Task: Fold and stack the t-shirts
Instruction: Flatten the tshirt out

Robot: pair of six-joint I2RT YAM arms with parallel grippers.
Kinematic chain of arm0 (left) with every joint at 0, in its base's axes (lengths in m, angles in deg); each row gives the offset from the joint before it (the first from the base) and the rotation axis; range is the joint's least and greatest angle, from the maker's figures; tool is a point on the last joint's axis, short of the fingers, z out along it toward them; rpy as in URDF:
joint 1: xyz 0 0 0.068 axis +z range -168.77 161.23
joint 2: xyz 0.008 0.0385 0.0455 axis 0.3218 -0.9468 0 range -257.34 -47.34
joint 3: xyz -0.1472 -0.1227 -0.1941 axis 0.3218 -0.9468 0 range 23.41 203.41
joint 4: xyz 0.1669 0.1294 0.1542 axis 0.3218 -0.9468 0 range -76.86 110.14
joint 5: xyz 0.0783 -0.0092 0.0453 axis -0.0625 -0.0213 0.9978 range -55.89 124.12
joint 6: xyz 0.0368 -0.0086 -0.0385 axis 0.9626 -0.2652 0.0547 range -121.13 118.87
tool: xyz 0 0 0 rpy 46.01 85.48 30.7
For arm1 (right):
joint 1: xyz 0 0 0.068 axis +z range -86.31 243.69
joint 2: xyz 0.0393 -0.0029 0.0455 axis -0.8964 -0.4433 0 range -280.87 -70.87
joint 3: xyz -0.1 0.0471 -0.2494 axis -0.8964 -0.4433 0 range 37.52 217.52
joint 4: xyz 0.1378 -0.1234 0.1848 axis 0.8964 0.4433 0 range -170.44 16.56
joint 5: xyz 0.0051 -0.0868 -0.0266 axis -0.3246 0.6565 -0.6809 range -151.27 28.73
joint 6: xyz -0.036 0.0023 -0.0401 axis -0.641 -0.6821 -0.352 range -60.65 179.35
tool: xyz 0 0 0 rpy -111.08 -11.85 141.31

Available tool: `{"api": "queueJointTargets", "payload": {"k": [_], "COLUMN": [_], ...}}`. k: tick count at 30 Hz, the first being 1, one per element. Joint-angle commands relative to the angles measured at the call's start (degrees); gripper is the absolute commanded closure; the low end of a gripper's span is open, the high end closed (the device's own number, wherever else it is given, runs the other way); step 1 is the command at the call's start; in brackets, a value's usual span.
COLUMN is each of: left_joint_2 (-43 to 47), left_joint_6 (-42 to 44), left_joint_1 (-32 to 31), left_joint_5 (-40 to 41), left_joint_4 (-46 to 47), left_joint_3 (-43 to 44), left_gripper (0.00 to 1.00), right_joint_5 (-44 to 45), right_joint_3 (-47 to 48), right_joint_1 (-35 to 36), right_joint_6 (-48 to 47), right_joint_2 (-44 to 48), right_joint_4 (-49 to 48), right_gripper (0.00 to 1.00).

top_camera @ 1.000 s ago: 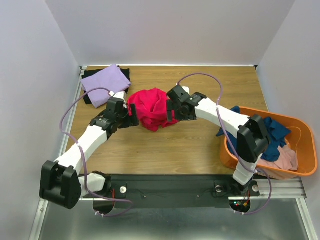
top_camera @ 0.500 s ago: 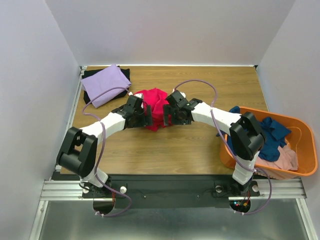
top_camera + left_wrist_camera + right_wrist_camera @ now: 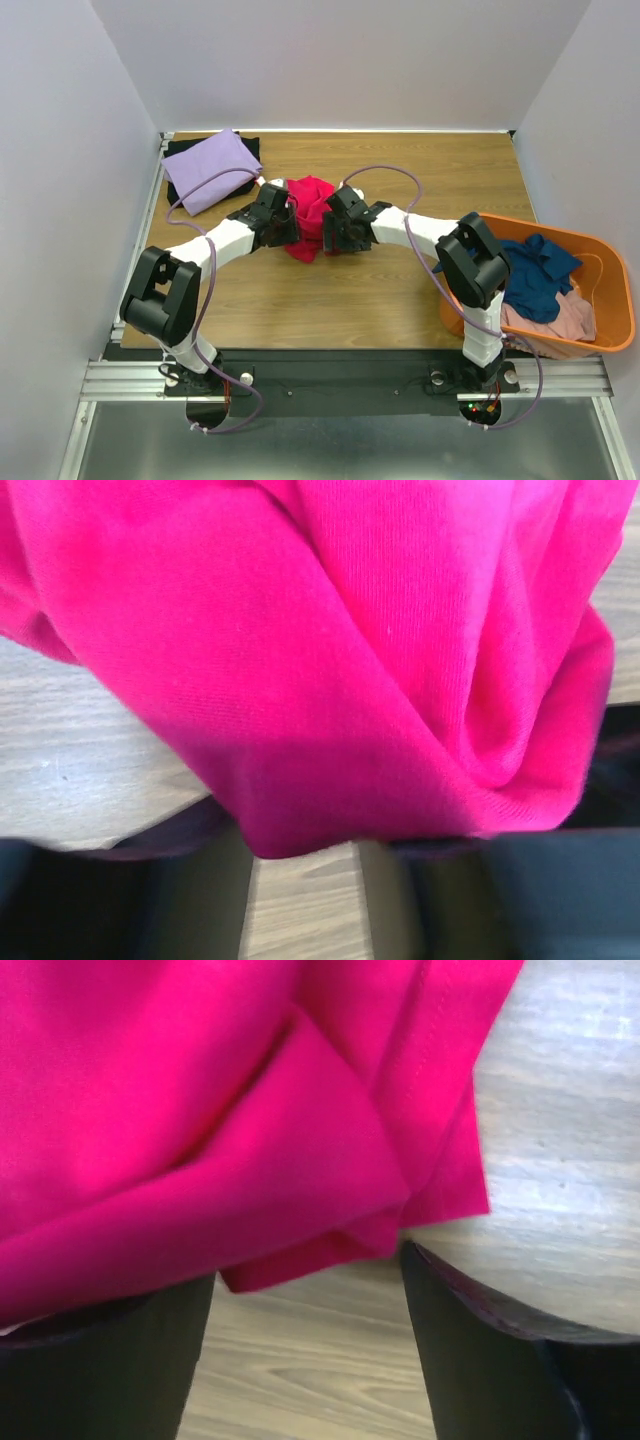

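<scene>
A crumpled crimson-pink t-shirt (image 3: 311, 212) lies mid-table and fills both wrist views (image 3: 330, 650) (image 3: 190, 1110). My left gripper (image 3: 291, 226) presses in from its left and my right gripper (image 3: 328, 232) from its right. In the left wrist view the gripper (image 3: 305, 855) has its jaws partly drawn together, with wood showing between the fingers (image 3: 200, 910) and cloth draped over the tips. My right gripper (image 3: 305, 1280) stands wide, the shirt's folded hem lying across its fingers (image 3: 480, 1360). A folded lavender t-shirt (image 3: 208, 170) rests on a black one (image 3: 180, 148) at the back left.
An orange tub (image 3: 608, 330) at the right table edge holds a navy shirt (image 3: 538, 275) and a dusty pink one (image 3: 560, 318). The right arm's elbow (image 3: 470, 262) stands beside the tub's left rim. Grey walls close in the table on three sides.
Both grippers have moved inward onto the pink shirt, bunching it narrower. The left arm swung in from the left and its jaws have narrowed; the right jaws narrowed slightly.
</scene>
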Motion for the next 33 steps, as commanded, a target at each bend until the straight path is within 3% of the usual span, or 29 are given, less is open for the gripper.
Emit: {"api": "queueJointTargets", "payload": {"k": [1, 2, 5, 6, 7, 8, 9, 16, 22, 24, 26, 27, 28, 29, 31, 33], "left_joint_2": [0.67, 0.93, 2.60, 3.74, 3.75, 4.88, 5.33, 8.67, 5.17, 3.76, 1.64, 1.47, 1.55, 2.60, 5.05, 6.64], "left_joint_6": [-0.58, -0.49, 1.43, 3.27, 3.29, 5.81, 7.05, 17.51, 20.16, 18.76, 16.83, 14.74, 14.11, 13.40, 12.17, 11.20], "left_joint_1": [-0.22, -0.22, -0.22, -0.22, -0.22, -0.13, -0.13, 0.39, 1.89, 3.28, 4.52, 4.61, 4.61, 4.53, 4.18, 3.74], "left_joint_5": [2.38, 3.08, 3.96, 3.62, 3.61, 2.92, 2.82, 1.06, 8.78, 14.41, 16.52, 18.79, 19.51, 19.69, 18.74, 15.75], "left_joint_4": [1.99, 1.38, -0.03, -1.34, -1.87, -4.14, -5.73, -24.44, -38.34, -38.62, -39.14, -39.14, -38.71, -38.10, -35.03, -31.96], "left_joint_3": [2.39, 2.66, 3.27, 3.80, 3.80, 4.76, 5.64, 16.71, 23.84, 22.18, 22.08, 22.52, 22.78, 22.78, 22.09, 20.16], "left_gripper": [0.90, 1.00, 1.00, 1.00, 1.00, 1.00, 1.00, 1.00, 1.00, 0.88, 0.65, 0.15, 0.10, 0.05, 0.02, 0.02], "right_joint_5": [1.66, 1.84, 2.89, 4.02, 4.73, 5.44, 6.40, 13.52, 22.40, 22.06, 20.74, 20.30, 19.34, 18.46, 16.53, 14.94], "right_joint_3": [1.81, 2.07, 2.34, 2.08, 1.81, 1.64, 1.29, -0.30, -0.12, -1.61, -1.71, -1.62, -1.10, -0.92, -0.39, 0.05], "right_joint_1": [-0.34, -0.43, -0.61, -1.13, -1.13, -1.74, -2.10, -4.83, -6.40, -8.24, -10.44, -10.54, -10.54, -10.54, -10.45, -10.54], "right_joint_6": [0.10, -0.42, -1.47, -1.83, -1.92, -2.09, -2.18, -7.36, -9.65, -7.64, -6.14, -5.35, -5.17, -4.82, -3.85, -3.50], "right_joint_2": [-2.25, -2.69, -2.35, -1.30, -0.42, 0.55, 2.91, 17.33, 24.02, 23.50, 22.54, 22.18, 21.40, 21.04, 19.81, 19.02], "right_joint_4": [-2.23, -2.23, -2.23, -2.23, -2.23, -2.23, -2.14, 1.72, 9.54, 10.86, 11.74, 12.18, 12.27, 12.27, 12.36, 12.36], "right_gripper": [0.33, 0.38, 0.59, 0.77, 0.77, 0.92, 0.98, 1.00, 1.00, 0.99, 0.91, 0.86, 0.77, 0.61, 0.45, 0.39]}}
